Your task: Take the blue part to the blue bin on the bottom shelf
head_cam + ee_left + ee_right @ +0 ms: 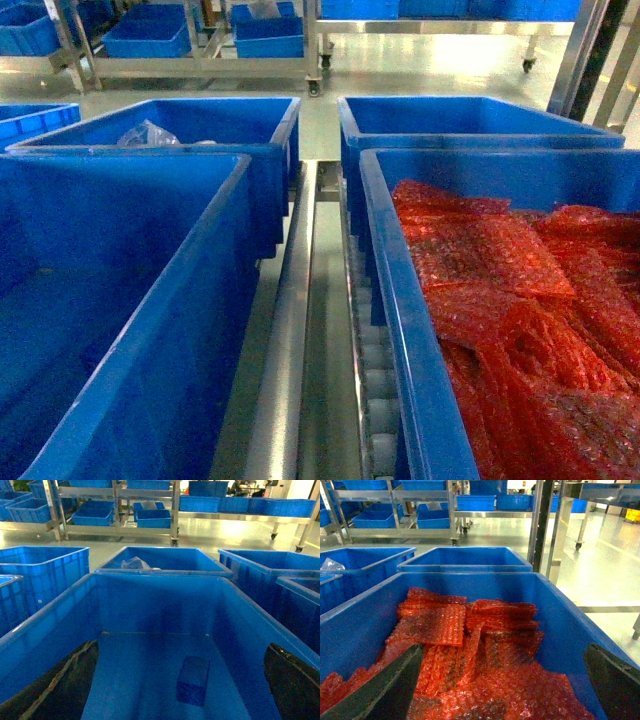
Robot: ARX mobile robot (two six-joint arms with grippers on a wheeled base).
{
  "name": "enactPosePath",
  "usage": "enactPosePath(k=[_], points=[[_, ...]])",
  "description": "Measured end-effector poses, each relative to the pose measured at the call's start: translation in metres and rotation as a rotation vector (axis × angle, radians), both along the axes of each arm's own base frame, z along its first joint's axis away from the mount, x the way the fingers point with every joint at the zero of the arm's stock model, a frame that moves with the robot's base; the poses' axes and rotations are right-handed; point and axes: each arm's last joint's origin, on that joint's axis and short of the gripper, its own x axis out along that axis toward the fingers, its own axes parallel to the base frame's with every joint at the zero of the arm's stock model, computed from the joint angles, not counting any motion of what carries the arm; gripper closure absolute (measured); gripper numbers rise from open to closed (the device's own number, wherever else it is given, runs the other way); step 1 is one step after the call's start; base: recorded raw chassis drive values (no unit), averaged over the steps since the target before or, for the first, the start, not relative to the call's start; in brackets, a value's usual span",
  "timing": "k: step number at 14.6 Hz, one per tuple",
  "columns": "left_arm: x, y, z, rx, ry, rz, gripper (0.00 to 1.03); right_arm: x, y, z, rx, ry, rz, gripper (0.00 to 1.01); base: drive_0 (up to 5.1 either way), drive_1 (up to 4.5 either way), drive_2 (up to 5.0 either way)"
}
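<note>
The blue part, a small dark-blue block, lies on the floor of a large blue bin, right of the floor's centre. My left gripper hangs open above that bin, its dark fingers wide apart with nothing between them. In the head view the same bin stands at the near left on the bottom shelf, whose steel rail and white rollers run between the bins; the part is not visible there. My right gripper is open over another bin. Neither gripper shows in the head view.
A blue bin at the near right holds red bubble-wrap bags. Behind stand two more blue bins, the left one with a clear plastic bag. Steel racks with blue bins stand across the floor.
</note>
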Motion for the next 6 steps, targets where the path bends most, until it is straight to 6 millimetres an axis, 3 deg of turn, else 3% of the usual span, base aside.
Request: enactPosePath(k=[6], points=[[0.0,0.0,0.0,0.0,0.0,0.0,0.05,0.0,0.0,0.0,0.0,0.0,0.0,0.03,0.0,0.0,0.0]])
